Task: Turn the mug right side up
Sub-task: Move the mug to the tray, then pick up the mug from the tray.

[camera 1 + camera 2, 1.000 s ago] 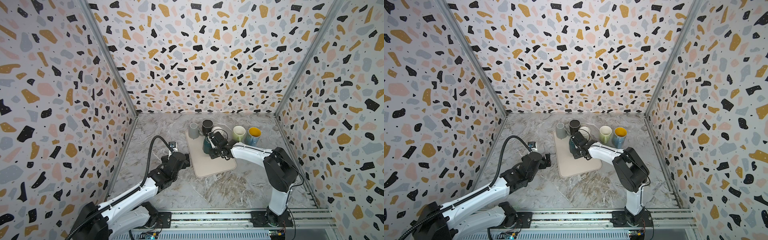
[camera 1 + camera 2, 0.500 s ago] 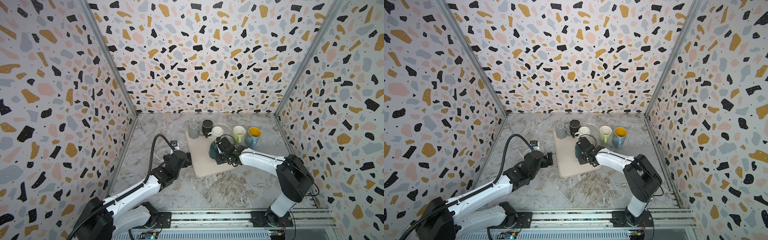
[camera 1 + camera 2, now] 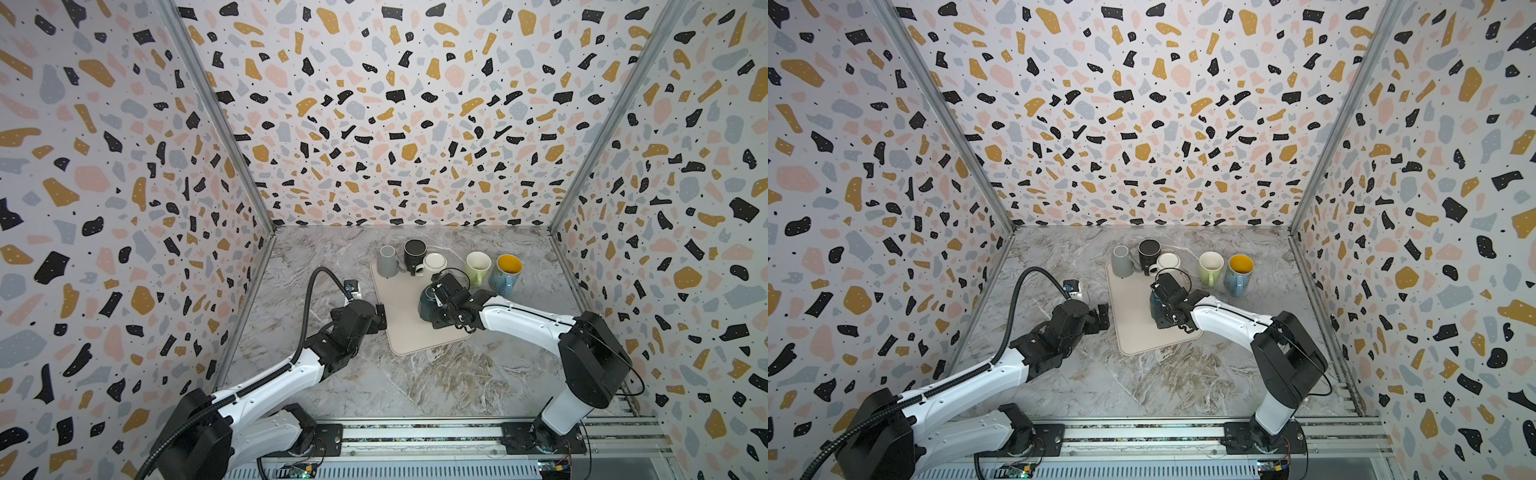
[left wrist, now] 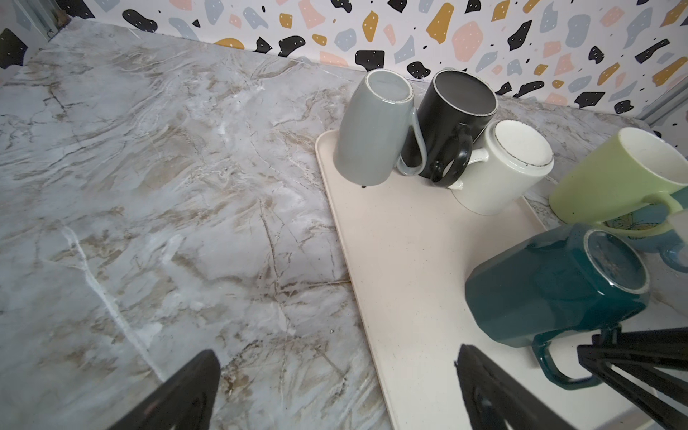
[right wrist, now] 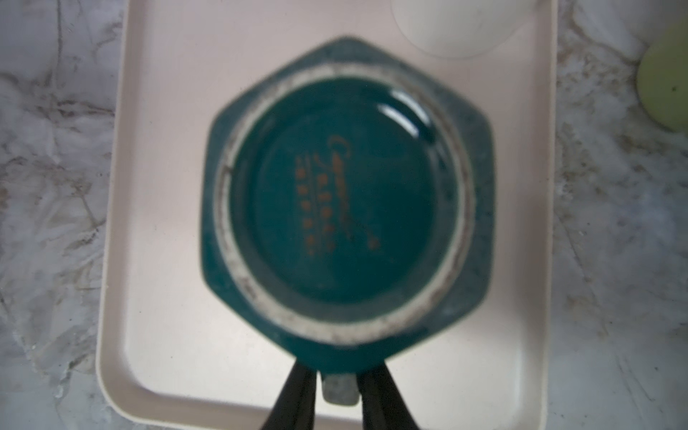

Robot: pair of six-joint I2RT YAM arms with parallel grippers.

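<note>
Blurrily, the right gripper (image 5: 338, 391) straddles the handle (image 5: 339, 389) of the inverted teal mug (image 5: 335, 208), grip unclear; the left gripper (image 4: 337, 368) gapes.

At the tray's (image 3: 405, 307) far end, a row of three mugs (image 3: 414, 251); nearer, on it by its right edge, a lone mug (image 3: 424, 306); off the tray past that edge, two mugs (image 3: 478, 266).

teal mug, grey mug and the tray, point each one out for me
teal mug (image 5: 335, 201): right wrist view, middle of its upturned base
grey mug (image 4: 368, 141): left wrist view, side wall of its body
tray (image 4: 402, 268): left wrist view, bare floor in front of the mugs
</note>
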